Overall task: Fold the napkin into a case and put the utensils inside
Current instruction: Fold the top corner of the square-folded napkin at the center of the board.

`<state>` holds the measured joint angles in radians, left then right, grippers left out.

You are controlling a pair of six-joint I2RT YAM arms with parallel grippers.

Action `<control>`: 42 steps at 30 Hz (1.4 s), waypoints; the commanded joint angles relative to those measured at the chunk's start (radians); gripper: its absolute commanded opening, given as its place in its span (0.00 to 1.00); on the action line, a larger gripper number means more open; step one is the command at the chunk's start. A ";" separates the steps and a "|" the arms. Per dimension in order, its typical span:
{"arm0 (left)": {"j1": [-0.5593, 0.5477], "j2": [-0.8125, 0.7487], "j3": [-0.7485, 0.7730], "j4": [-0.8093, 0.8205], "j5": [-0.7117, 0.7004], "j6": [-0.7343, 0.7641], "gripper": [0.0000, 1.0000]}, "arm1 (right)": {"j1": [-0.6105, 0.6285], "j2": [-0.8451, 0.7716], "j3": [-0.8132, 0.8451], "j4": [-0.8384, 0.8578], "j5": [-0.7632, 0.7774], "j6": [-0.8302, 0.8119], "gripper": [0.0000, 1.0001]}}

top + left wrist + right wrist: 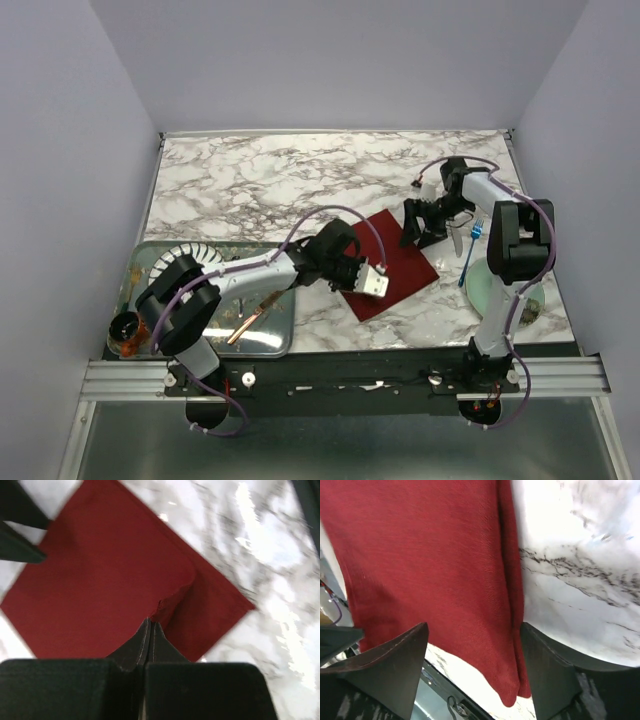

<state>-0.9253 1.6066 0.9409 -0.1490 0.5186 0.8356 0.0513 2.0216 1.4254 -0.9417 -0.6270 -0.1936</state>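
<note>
Maroon napkin [405, 262] lies on the marble table [250, 185], between my two grippers. My left gripper [150, 626] is pressed together, pinching a raised ridge of the cloth. My right gripper [472, 627] is spread wide, its fingers straddling the napkin's doubled edge.

napkin [405, 262]: on worktop [250, 185], frame centre | fork [469, 250]: just right of napkin, by plate's left rim | plate [475, 289]: right side, partly under right arm | tray [275, 337]: lower left, knife [252, 318] inside | left jaws: on napkin's lower-left edge | right jaws: at napkin's upper-right edge
</note>
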 commanded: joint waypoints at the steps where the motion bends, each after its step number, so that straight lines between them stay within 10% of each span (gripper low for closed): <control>1: 0.075 0.078 0.177 -0.015 0.049 -0.166 0.00 | -0.024 -0.035 0.112 -0.077 -0.074 -0.041 0.85; 16: 0.272 0.498 0.659 -0.119 0.080 -0.506 0.00 | -0.038 -0.040 0.176 -0.069 -0.246 -0.066 0.58; 42: 0.284 0.705 0.904 -0.164 0.046 -0.584 0.00 | -0.036 -0.026 0.087 -0.075 -0.195 -0.106 0.56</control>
<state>-0.6422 2.2780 1.8019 -0.2874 0.5648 0.2596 0.0158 2.0087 1.5330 -1.0050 -0.8383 -0.2687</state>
